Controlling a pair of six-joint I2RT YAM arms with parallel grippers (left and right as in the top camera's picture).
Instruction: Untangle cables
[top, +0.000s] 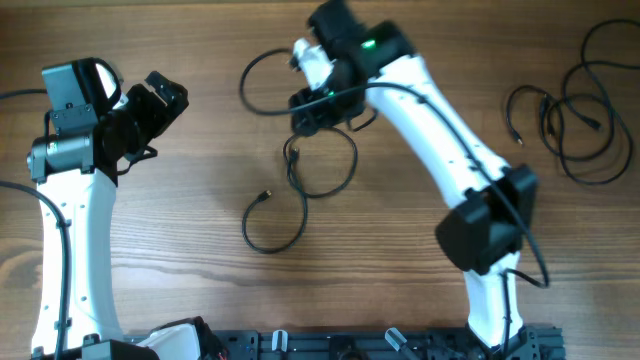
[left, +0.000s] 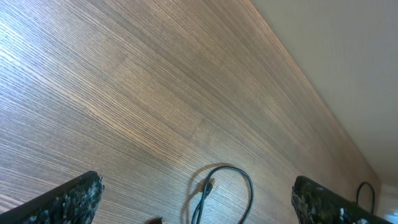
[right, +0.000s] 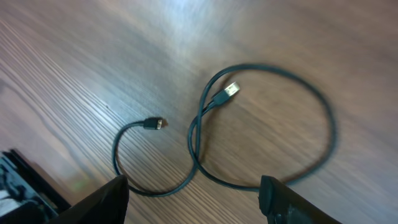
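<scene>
Okay, 2 arms up over the table (top: 170, 230). The left arm (top: 70, 230) rises straight along its side and cocks its wrist inward, with the left tool (top: 170, 97) over bare wood. Its wrist view shows both fingers (left: 68, 200) spread wide, nothing between them. The right arm (top: 440, 130) stretches on a long diagonal from the near edge to the far middle, and the right tool (top: 315, 112) hangs above the central cables. From its wrist camera, the 2 fingers (right: 102, 200) stand wide apart and grip nothing.

Cable count now. Directly beneath that tool lies 1 figure-8 cable (right: 196, 134), crossing itself twice, with 2 plugs showing: 1 (right: 230, 89) inside the bigger loop, 1 (right: 155, 123) at the open end of the smaller loop. Just beyond it, a separate loop (top: 244, 85) curls out toward the left arm's side. It runs over the right tool and back along the arm, so it's that arm's own cable. Well off on the right arm's side sits a tangle (top: 565, 120) of overlapping loops, and the number of cords in it is too hard to make out. The left wrist view catches only a slice of the figure-8 cable, cut off at its bottom edge.
</scene>
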